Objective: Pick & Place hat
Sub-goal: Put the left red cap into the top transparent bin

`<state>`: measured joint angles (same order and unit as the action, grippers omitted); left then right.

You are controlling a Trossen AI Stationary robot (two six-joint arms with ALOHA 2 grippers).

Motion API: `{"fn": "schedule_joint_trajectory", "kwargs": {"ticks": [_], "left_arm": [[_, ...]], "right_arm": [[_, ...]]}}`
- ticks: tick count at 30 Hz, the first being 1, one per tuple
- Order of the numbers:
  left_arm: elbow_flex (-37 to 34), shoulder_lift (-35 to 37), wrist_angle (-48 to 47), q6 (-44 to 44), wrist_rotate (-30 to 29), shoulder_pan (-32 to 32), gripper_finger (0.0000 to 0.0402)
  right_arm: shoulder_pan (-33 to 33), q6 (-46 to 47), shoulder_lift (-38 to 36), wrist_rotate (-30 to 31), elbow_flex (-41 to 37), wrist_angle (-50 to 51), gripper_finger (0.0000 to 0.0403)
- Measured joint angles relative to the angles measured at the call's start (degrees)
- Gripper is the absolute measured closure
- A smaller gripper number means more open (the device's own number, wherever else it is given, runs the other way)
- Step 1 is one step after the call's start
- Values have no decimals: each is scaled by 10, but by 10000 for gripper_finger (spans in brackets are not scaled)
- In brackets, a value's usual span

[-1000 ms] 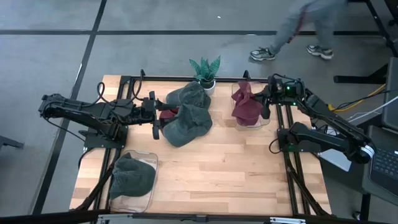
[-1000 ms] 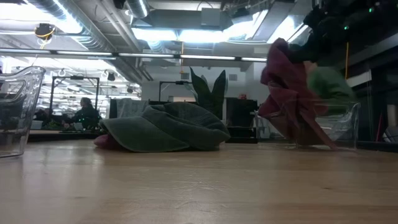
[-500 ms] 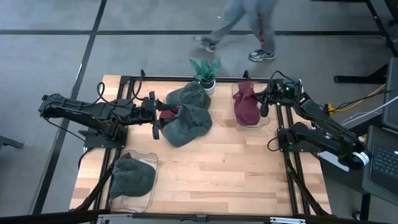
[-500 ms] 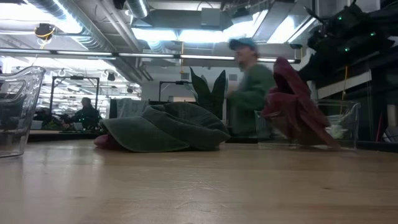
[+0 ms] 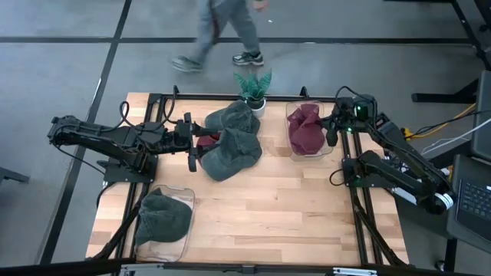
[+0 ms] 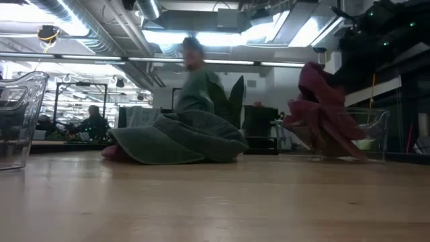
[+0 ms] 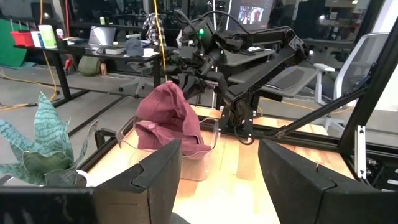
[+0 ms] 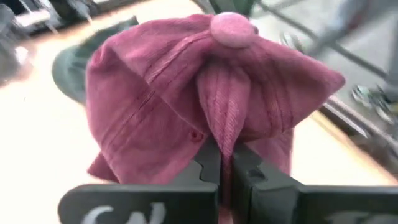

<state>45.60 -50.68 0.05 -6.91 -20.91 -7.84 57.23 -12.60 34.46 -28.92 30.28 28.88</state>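
your right tool (image 8: 225, 163) pinches the red hat (image 5: 304, 127) over the clear bin (image 5: 292, 146); its folds may snag the bin's rim on release. left tool (image 7: 219, 177) hangs half open, idle.

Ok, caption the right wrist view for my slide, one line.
Right gripper pinching a fold of the maroon cap, shut on the fabric just below the crown button.

You'll find three hats (image 5: 230, 142) piled mid-table, a plant (image 5: 252, 86) behind them, one hat (image 5: 305, 126) in the right bin (image 5: 292, 146), another (image 5: 164, 217) in the front-left bin (image 5: 186, 230).
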Motion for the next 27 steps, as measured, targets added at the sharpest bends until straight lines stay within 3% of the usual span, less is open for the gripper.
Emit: {"fn": "schedule_joint_trajectory", "kwargs": {"ticks": [8, 22, 27], "left_arm": [[0, 0, 0, 0, 0, 0, 192], [0, 0, 0, -9, 0, 0, 192], [0, 0, 0, -4, 0, 0, 192]], "right_arm": [[0, -68, -1, 57, 39, 67, 395], [-1, -102, 68, 32, 31, 79, 395], [-1, -91, 111, -8, 31, 73, 384]]}}
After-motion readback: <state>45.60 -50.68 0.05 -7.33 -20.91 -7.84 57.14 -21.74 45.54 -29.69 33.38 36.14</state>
